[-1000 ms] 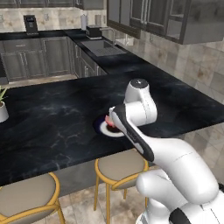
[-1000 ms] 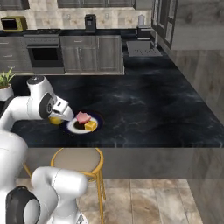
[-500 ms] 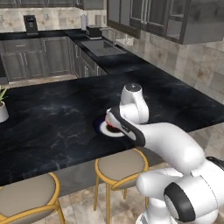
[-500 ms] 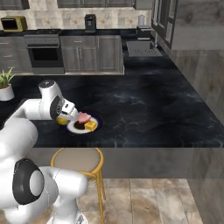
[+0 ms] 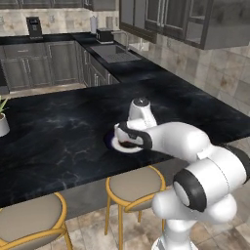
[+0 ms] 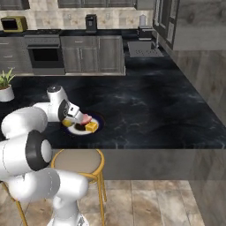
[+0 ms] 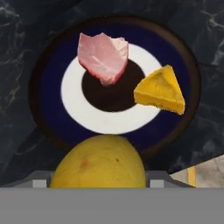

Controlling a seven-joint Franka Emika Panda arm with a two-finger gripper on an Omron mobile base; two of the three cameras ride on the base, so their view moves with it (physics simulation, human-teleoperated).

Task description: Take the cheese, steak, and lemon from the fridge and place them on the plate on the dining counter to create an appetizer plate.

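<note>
Arm (image 5: 195,156): glossy white rounded link shells, bulbous at each joint. Dark, near-black bands and end caps at joints. One small grey disc on the cap nearest the wrist, possibly a cover; too small to tell. No cables or markings seen.

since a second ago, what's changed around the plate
The arm has swung lower and closer over the counter, bringing the gripper in at the plate with the lemon between its jaws, just at the plate's edge. The steak and cheese lie on the plate as before, and the base has not moved.
</note>
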